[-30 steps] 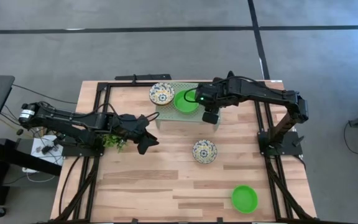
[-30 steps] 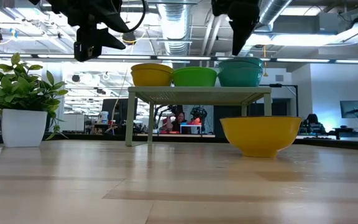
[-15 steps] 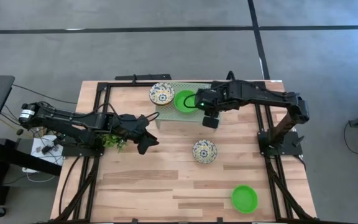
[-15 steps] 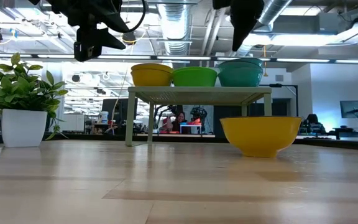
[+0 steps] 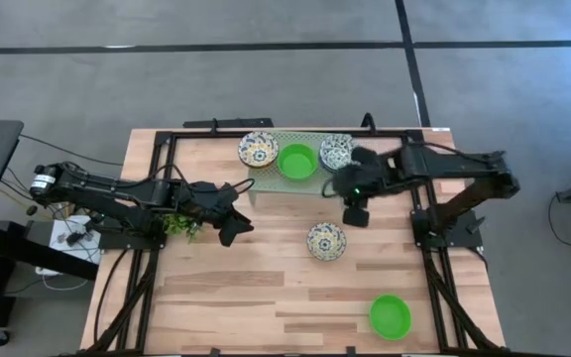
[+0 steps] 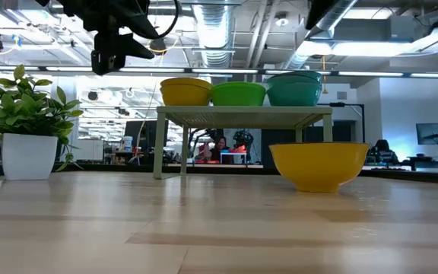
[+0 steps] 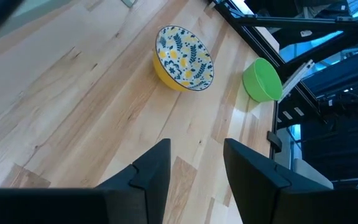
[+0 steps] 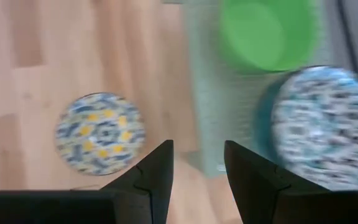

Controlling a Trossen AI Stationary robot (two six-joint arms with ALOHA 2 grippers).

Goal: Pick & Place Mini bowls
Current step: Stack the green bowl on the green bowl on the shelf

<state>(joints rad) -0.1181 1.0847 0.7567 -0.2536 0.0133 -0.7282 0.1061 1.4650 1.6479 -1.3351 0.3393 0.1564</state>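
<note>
Small round bowls sit in a row on the pale green perforated rack (image 5: 301, 149) at the far edge of the light wooden counter (image 5: 226, 297): two stacked yellow-sided bowls with blue and yellow flowers inside (image 5: 258, 150) on the left, a plain bright green bowl (image 5: 296, 161) in the middle, and two stacked teal-sided bowls with a blue-and-white floral lining (image 5: 336, 151) on the right. Down on the counter itself, another yellow floral bowl (image 5: 326, 241) rests right of centre, and another plain green bowl (image 5: 390, 316) lies near the front right corner, well apart from it. The right gripper (image 5: 355, 212) hangs above bare wood between the rack and that yellow floral bowl, its jaws apart and holding nothing, as the right wrist view shows. The left gripper (image 5: 234, 226) hovers over the left half of the counter, just beside the small leafy plant in a white pot (image 6: 27, 122), its jaws likewise apart and empty. In the low view, a few people sit in the room behind, visible under the rack.
</note>
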